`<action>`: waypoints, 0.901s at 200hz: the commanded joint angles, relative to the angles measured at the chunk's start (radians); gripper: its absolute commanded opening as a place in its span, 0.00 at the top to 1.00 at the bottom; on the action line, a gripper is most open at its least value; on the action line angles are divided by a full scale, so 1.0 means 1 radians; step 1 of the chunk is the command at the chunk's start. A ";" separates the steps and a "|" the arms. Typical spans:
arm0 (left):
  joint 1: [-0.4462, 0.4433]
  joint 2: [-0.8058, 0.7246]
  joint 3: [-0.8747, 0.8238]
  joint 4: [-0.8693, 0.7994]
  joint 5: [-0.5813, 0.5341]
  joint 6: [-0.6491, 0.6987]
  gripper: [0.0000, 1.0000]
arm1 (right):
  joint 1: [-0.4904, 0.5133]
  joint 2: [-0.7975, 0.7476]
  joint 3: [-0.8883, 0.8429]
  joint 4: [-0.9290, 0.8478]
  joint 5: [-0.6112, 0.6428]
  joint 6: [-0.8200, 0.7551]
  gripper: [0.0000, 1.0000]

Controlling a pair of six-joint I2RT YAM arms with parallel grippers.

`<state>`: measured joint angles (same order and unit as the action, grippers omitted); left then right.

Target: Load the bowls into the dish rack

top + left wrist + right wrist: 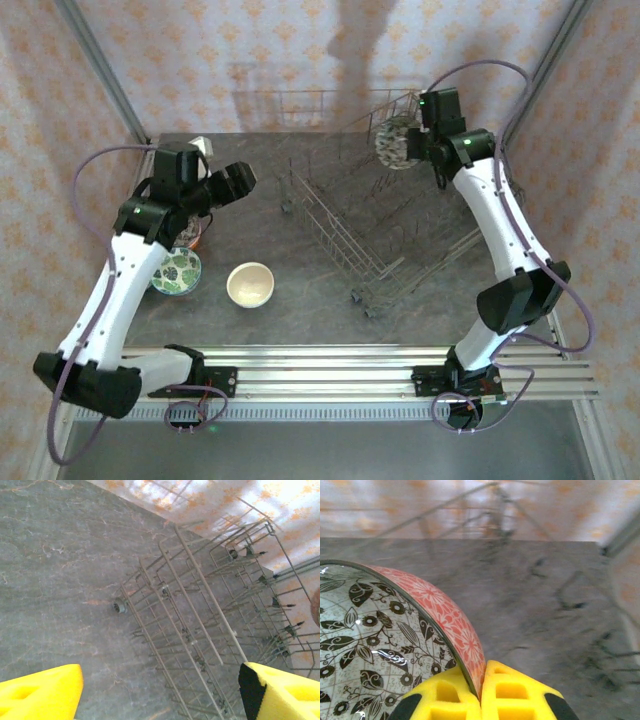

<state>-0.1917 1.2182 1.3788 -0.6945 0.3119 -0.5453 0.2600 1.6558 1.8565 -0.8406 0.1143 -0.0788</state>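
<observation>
The wire dish rack stands tilted across the middle of the dark table. My right gripper hangs over the rack's far corner, shut on the rim of a bowl. Up close that bowl has a black leaf pattern inside and red flowers outside, its rim pinched between my right gripper's yellow fingers. My left gripper is open and empty, left of the rack. Its wrist view looks down on the rack between the wide-apart fingers. A cream bowl and a green-patterned bowl sit near the front left.
An orange item lies partly hidden under the left arm, behind the green-patterned bowl. Patterned walls and metal posts close in the table on three sides.
</observation>
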 commanded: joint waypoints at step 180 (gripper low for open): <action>0.072 0.249 0.057 0.198 0.157 0.161 0.18 | -0.209 0.013 -0.527 0.894 0.604 -0.602 1.00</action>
<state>-0.1280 1.4689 1.4487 -0.5457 0.4892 -0.4088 0.0551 1.6768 1.3788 -0.2161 0.6216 -0.5426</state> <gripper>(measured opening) 0.823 0.045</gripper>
